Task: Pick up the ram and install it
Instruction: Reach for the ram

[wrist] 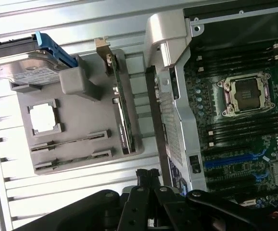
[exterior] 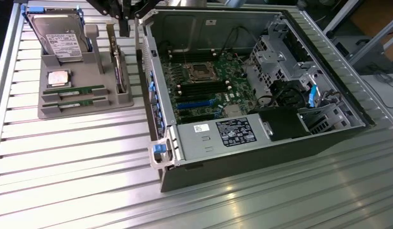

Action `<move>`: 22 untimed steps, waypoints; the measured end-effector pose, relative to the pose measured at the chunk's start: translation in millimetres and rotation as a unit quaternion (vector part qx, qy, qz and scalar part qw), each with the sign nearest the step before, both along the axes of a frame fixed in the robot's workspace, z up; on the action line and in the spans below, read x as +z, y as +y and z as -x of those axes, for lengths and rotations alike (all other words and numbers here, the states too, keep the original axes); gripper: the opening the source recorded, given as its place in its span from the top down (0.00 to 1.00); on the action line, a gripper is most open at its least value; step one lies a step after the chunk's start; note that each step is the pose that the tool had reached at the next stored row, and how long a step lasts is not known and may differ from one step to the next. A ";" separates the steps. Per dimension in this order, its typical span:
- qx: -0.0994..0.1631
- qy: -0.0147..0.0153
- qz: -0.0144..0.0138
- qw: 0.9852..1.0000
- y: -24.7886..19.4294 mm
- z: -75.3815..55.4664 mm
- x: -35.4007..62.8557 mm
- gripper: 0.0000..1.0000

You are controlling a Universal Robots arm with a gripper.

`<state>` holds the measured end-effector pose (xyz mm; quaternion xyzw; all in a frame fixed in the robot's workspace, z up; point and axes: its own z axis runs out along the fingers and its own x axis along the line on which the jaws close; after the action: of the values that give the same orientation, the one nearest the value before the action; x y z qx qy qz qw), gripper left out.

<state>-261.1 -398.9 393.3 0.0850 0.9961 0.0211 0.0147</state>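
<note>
Plainly, the gripper point(exterior: 124, 32) point(wrist: 148, 174) hangs in the air over the strip where the grey tray point(exterior: 88, 110) point(wrist: 81, 115) meets the open computer case point(exterior: 203, 162) point(wrist: 172, 38). Its jaws are clenched, the two dark fingertips point(wrist: 142, 175) drawn close together with nothing between them. It touches nothing.

The tray sits on the slatted metal table point(exterior: 76, 157) point(wrist: 71, 19), against the case's wall on the exterior view's left. Two ram sticks lie on edge in parallel slots along one end of the tray. The inner ram stick point(exterior: 74, 89) point(wrist: 69, 143) is just beside the square silver processor chip point(exterior: 58, 78) point(wrist: 42, 118). The outer ram stick point(exterior: 74, 101) point(wrist: 71, 161) runs along the tray's end edge. Both are seated in their slots and well apart from the gripper.

At the tray's opposite end a hard drive point(exterior: 59, 38) point(wrist: 23, 72) with a blue bracket leans in its holder. A taller green card point(exterior: 120, 71) point(wrist: 123, 115) stands upright along the tray's edge nearest the case, and the gripper is closest to this card's far end.

Inside the case, the motherboard point(exterior: 212, 102) shows an uncovered processor socket point(exterior: 200, 71) point(wrist: 247, 94). Beside it lie black memory slots point(exterior: 200, 89) point(wrist: 240, 127), with no stick standing in them. A grey power supply point(exterior: 215, 136) fills the case's near corner.
</note>
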 end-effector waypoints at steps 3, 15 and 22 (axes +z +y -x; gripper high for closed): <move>0.000 0.000 0.000 1.000 0.0 8.9 0.0 0.89; 0.000 0.000 0.000 1.000 0.0 41.0 0.0 0.89; 0.000 0.000 0.000 1.000 0.0 64.9 0.0 0.89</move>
<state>-326.0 -399.0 393.3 0.0849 0.9960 0.0212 0.0152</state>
